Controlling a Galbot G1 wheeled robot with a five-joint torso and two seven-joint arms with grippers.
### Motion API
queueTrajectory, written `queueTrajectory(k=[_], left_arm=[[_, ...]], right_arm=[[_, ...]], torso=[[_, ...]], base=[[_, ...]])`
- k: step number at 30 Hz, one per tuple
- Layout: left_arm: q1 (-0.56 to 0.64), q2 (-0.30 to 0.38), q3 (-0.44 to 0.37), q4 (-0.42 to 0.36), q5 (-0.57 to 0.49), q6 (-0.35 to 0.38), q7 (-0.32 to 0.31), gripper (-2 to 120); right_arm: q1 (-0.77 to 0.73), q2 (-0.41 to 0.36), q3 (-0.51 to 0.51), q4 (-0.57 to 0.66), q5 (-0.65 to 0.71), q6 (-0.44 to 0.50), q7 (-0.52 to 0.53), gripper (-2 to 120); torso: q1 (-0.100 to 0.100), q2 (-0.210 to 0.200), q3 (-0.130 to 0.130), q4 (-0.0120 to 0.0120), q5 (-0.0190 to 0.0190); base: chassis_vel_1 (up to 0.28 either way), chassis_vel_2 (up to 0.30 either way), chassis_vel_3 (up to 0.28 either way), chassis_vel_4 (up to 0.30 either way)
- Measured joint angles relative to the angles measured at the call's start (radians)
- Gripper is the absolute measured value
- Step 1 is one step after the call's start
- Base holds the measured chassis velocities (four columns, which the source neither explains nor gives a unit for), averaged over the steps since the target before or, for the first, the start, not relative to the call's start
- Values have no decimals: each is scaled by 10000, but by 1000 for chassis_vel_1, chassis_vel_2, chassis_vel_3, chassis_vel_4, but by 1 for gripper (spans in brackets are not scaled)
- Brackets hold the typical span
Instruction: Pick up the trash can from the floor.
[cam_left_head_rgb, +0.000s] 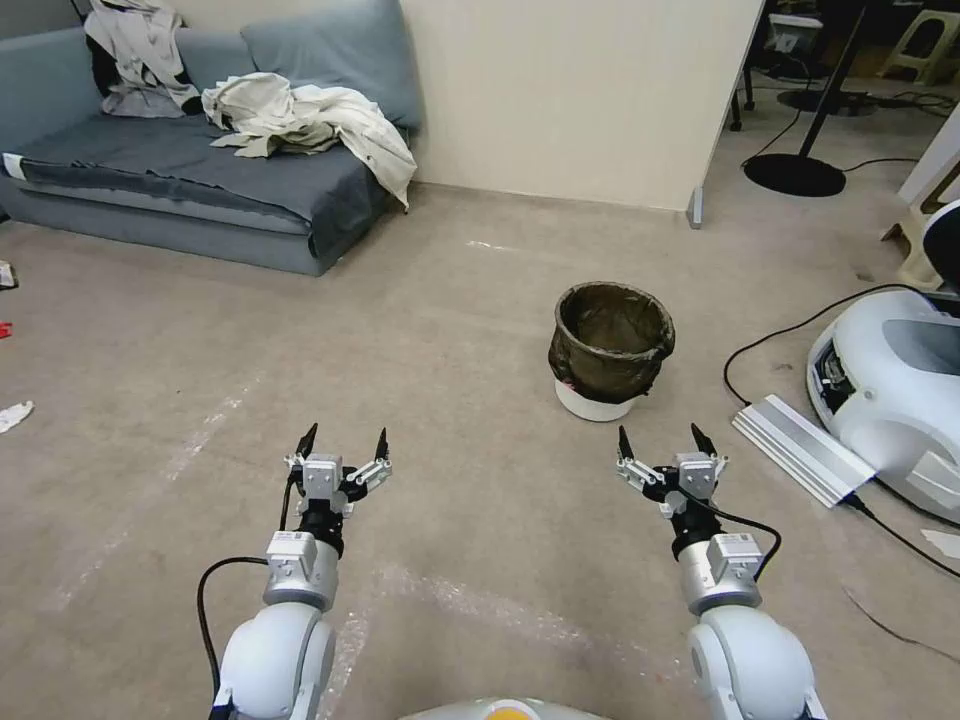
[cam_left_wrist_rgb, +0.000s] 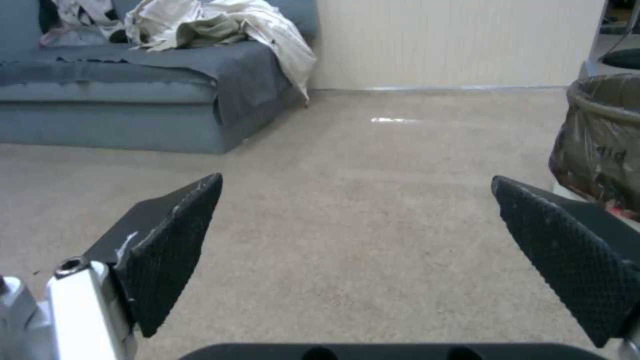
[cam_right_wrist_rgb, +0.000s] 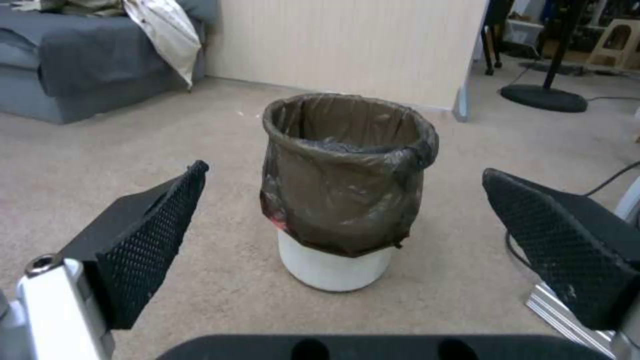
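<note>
Okay, trash can (cam_left_head_rgb: 611, 350) upright on floor (cam_left_head_rgb: 450, 330); my right gripper (cam_left_head_rgb: 665, 441) spread apart, short of it, left gripper (cam_left_head_rgb: 341, 441) apart too, probably idle.

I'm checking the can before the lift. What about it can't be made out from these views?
- Bottom of the trash can: in head view and right wrist view the bag's folds and the near wall hide it, so its contents are unknown.
- Its far side: hidden by its own body.
- In left wrist view the picture's edge cuts the can off.
- The white wall under the bag is covered.
</note>
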Motion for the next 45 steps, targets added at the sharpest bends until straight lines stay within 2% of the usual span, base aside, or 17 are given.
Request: queueTrajectory(k=[14,17,19,20,21,22,23,24,25,26,32,45], left_arm=[[0,0,0,0,0,0,0,100],[-39,3,5,-102,-88,92,-14,100],[-216,19,52,-479,-494,572,-105,100],[-216,19,52,-479,-494,572,-105,100],[-461,53,102,-970,-1014,1163,-234,100],[-461,53,102,-970,-1014,1163,-234,100],[-734,87,189,-1509,-1598,1858,-369,100],[-889,109,228,-1833,-1929,2234,-439,100],[-923,128,211,-1921,-1999,2333,-442,100],[-942,392,-110,-2094,-2099,2582,-479,100],[-854,551,-327,-2149,-2033,2646,-442,100],[-861,237,-325,-1766,-2059,2310,-18,100]], right_arm=[[0,-1,1,3,0,-3,-1,100],[-31,14,96,325,89,-234,-51,100],[-103,41,326,1001,297,-702,-148,100],[-103,41,326,1001,297,-702,-148,100],[-174,70,519,1599,484,-1141,-242,100],[-174,70,519,1599,484,-1141,-242,100],[-250,100,723,2214,680,-1587,-336,100],[-301,122,869,2665,834,-1892,-404,100],[-313,115,902,2768,945,-1893,-419,100],[-336,-87,1044,2888,1466,-1557,-511,100],[-403,-318,1095,2672,1845,-873,-626,100],[-437,-498,1082,2177,2021,-216,-644,100]], torso=[[0,0,0,0,0],[0,0,0,2,5],[0,0,0,3,-7],[0,0,0,3,-7],[0,0,0,-1,5],[0,0,0,-1,5],[0,0,1,-1,-1],[-1,0,0,-3,1],[0,0,0,-6,-1],[0,0,0,2,-1],[-1,0,0,2,1],[0,0,0,1,0]], base=[[0,0,0,0],[0,0,0,0],[0,0,0,0],[0,0,0,0],[0,0,0,0],[0,0,0,0],[0,0,0,0],[0,0,0,0],[0,0,0,0],[0,0,0,0],[0,0,0,0],[0,0,0,0]])
